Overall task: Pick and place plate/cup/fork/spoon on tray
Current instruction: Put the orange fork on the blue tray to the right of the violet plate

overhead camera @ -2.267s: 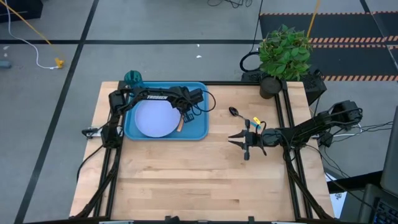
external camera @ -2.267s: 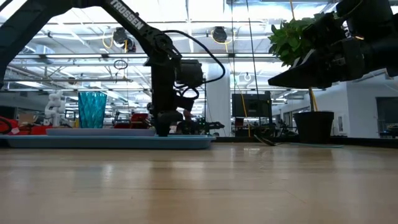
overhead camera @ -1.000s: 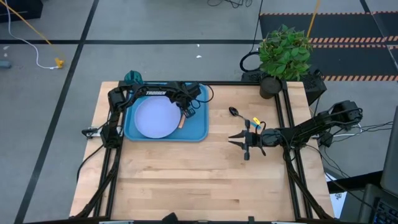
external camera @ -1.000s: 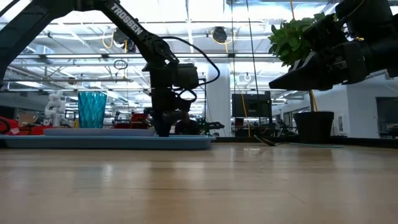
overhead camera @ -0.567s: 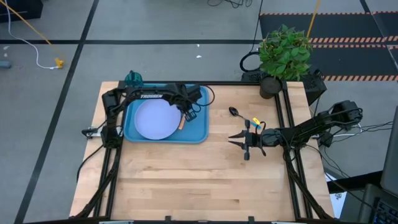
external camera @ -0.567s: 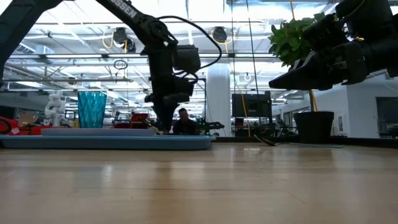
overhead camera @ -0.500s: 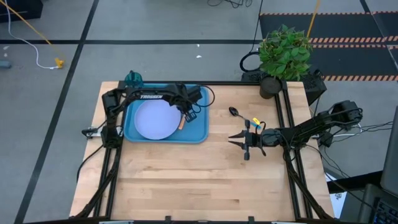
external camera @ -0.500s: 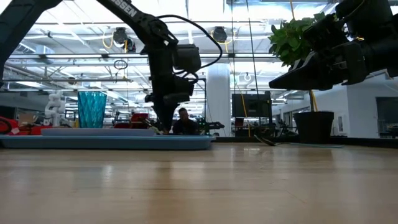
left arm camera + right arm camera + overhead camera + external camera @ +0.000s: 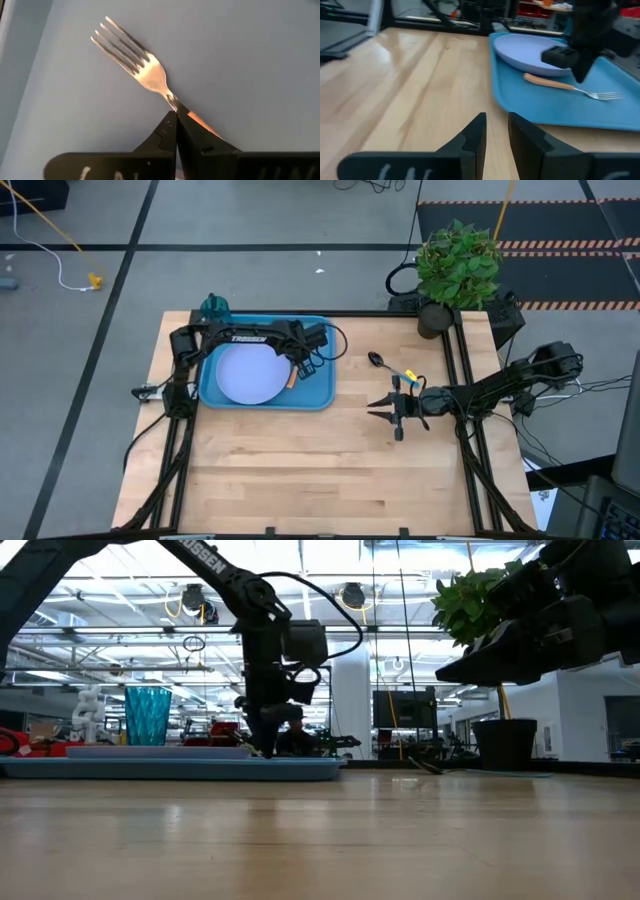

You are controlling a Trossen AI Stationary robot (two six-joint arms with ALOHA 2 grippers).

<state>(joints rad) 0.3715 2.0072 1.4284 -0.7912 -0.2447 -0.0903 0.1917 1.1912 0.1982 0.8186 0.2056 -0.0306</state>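
The blue tray (image 9: 320,390) lies at the table's far left with the pale plate (image 9: 245,372) flat on it. The fork (image 9: 135,65) lies flat on the tray floor beside the plate, and it also shows in the right wrist view (image 9: 570,87). My left gripper (image 9: 300,365) is shut and points down over the fork's neck. The teal cup (image 9: 213,305) stands upright by the tray's far left corner. The spoon (image 9: 378,361) lies on the table right of the tray. My right gripper (image 9: 378,408) is open and empty, just nearer than the spoon. My left gripper's shut fingertips (image 9: 172,125) stand over the fork's neck (image 9: 170,100), where the tines' stem meets the orange handle. They come from above. The fork lies flat on the tray. I cannot tell whether the fingertips touch it.
A potted plant (image 9: 455,270) stands at the table's far right corner. Black frame rails run along the table's left and right sides. The bare wooden tabletop (image 9: 320,470) spreads across the near half.
My left gripper has risen a little from the tray floor and stays over the fork. The fork lies where it was beside the plate.
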